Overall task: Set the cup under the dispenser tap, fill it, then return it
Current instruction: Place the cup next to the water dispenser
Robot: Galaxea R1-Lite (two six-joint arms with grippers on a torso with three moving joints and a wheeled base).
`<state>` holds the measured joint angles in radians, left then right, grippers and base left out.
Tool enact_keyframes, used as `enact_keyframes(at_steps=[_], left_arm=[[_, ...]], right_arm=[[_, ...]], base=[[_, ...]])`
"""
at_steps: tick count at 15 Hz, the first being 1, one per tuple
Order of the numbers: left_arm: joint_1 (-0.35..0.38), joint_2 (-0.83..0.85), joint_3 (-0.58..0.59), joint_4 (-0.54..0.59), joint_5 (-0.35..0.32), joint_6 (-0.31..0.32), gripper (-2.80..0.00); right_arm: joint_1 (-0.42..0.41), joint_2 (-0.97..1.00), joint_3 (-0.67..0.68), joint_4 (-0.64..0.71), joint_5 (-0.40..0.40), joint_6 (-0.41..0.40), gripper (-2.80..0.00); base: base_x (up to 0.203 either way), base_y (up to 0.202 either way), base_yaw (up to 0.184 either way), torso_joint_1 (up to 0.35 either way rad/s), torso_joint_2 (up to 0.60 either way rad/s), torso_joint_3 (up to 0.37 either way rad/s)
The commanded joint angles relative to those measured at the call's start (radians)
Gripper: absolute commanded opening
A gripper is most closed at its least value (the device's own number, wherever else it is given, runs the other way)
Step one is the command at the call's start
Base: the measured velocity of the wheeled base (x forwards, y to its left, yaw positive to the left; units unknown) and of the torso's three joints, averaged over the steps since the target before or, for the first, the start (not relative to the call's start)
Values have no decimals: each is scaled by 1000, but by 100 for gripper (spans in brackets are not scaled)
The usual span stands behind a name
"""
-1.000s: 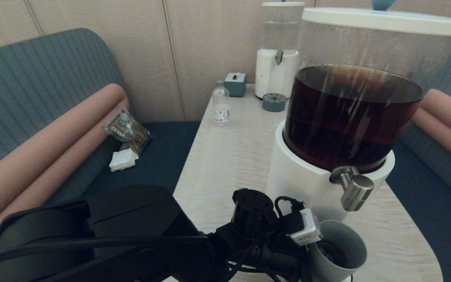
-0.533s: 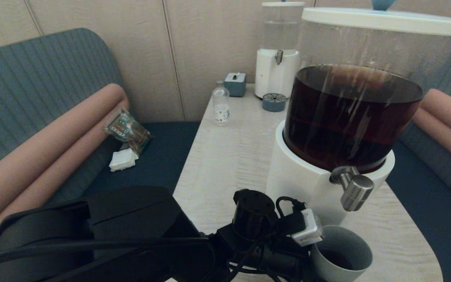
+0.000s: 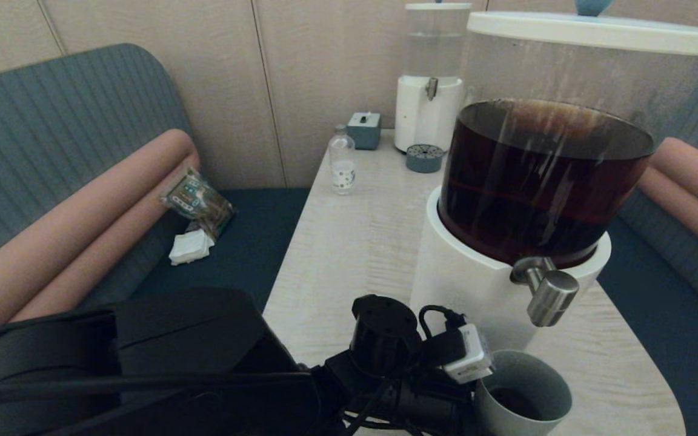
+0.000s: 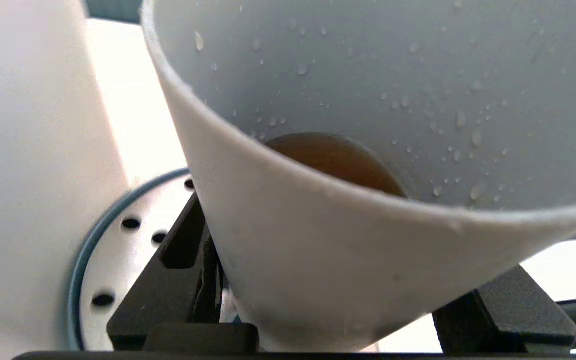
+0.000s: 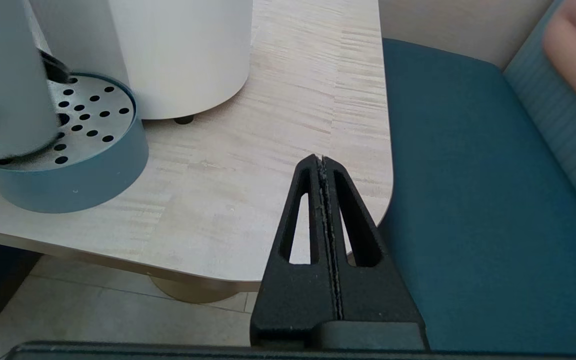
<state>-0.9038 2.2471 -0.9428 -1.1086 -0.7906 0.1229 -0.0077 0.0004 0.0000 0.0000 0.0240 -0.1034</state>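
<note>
The left gripper (image 4: 318,300) holds the small matte grey tapered cup (image 3: 521,390) between its black fingers (image 4: 178,270), over the round blue perforated drip tray (image 5: 93,145), with a little brown liquid inside. Above it is the stubby brushed-steel dispenser tap (image 3: 549,293) of the large white-based dispenser (image 3: 476,272). The right gripper (image 5: 322,162) is off the table's corner, jaws pressed together.

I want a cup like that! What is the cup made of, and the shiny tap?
The cup, held in the left hand, looks like matte grey plastic, perhaps coated ceramic: smooth, dull, droplets beading inside. The dispenser tap looks like brushed steel: silvery with a soft sheen.
</note>
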Motion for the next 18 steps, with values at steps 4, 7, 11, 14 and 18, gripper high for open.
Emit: enact_keyframes(at_steps=[4, 7, 11, 14, 18], left_arm=[[1, -96, 114, -29, 33, -21, -280], [4, -132, 170, -40, 81, -48, -280], [21, -168, 237, -100, 182, -109, -280], [60, -217, 306, -121, 221, -121, -280], [126, -285, 346, -123, 302, -160, -280]], right_arm=[[0, -3, 9, -1, 1, -1, -280], [0, -3, 9, 0, 1, -1, -280], [0, -3, 9, -2, 1, -1, -280], [0, -3, 9, 0, 1, -1, -280], [0, -3, 9, 0, 1, -1, -280]], base=[[0, 0, 0, 0, 0, 0], [0, 0, 0, 0, 0, 0], [0, 0, 0, 0, 0, 0], [0, 0, 0, 0, 0, 0], [0, 0, 0, 0, 0, 0]])
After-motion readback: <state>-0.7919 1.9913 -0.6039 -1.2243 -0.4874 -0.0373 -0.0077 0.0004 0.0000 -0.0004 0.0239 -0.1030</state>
